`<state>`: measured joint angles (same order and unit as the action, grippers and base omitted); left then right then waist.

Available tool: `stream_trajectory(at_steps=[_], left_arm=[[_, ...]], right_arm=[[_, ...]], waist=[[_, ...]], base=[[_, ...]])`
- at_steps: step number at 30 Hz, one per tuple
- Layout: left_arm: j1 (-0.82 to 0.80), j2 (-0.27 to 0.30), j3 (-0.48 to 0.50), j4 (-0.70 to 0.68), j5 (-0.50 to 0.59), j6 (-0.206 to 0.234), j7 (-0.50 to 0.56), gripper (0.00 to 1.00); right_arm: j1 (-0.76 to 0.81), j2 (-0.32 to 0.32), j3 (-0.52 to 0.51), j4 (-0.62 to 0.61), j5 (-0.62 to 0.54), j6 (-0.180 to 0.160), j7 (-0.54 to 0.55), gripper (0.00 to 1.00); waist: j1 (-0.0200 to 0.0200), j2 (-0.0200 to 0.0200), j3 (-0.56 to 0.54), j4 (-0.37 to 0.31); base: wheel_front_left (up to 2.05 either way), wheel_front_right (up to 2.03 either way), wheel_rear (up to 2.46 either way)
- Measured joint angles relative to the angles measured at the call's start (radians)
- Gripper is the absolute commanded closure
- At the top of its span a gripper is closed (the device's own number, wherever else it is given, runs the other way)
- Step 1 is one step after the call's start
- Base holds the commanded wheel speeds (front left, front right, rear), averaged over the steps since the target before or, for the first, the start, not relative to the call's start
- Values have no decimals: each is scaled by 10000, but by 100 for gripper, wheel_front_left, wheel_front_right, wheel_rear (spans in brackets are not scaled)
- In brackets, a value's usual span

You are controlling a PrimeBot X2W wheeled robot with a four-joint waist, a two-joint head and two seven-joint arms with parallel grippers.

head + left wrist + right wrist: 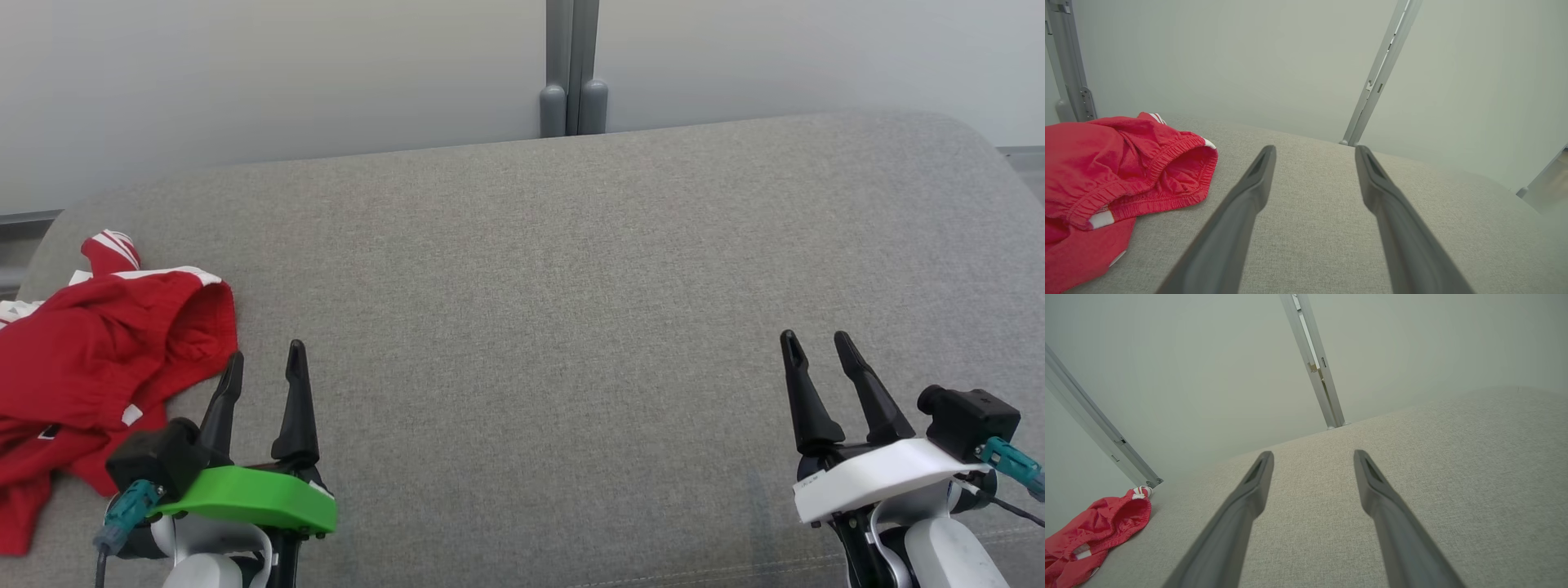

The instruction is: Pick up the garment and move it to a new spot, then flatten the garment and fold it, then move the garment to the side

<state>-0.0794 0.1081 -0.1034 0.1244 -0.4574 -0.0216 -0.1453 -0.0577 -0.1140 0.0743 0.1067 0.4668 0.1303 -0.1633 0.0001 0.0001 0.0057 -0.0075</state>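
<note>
The left claw [266, 351] is spread, its two dark fingers [297, 400] standing apart with nothing between them; in its own wrist view the left claw [1315, 150] frames only bare grey weave. The right claw [815, 336] is likewise spread and holds nothing; the right wrist view shows the same, with the right claw [1313, 454] over plain fabric. Both claws point away from the robot, over the near part of a padded grey surface [531, 269]. A green cover [253, 498] sits behind the left claw's fingers and a white cover [873, 474] behind the right's; each wrist carries a small black camera block [967, 420] on its outer side.

Just beside the left claw, on its outer side, lies the garment [98, 351]: red cloth with white trim, crumpled in a loose heap at the far left of the padded surface. Part of it runs off the left edge of the head view. From the left wrist the garment [1106, 163] shows a gathered elastic band gaping open towards the claw; a strip of grey fabric separates it from the nearest finger, so the two do not touch. From the right wrist the garment [1098, 526] is small and well apart, at the lower left.

The middle and right of the padded surface lie smooth; behind it stands a pale wall [245, 65], with a grey upright post [571, 65] at the surface's far edge.
</note>
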Motion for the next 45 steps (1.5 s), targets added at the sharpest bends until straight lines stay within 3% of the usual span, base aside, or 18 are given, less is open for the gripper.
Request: stream_trajectory(at_steps=[23, 45], left_arm=[[20, 0, -295, 652, 1597, 280, -545, 0], [-42, -90, -270, 1110, 2357, 633, -823, 0]], right_arm=[[-302, 48, 71, 729, -1273, 2, -466, 0], [-600, 92, 194, 1312, -2452, 2, -849, 0]], waist=[[0, 0, 28, 21], [-1, 0, 19, 80]], base=[[0, 0, 0], [0, 0, 0]])
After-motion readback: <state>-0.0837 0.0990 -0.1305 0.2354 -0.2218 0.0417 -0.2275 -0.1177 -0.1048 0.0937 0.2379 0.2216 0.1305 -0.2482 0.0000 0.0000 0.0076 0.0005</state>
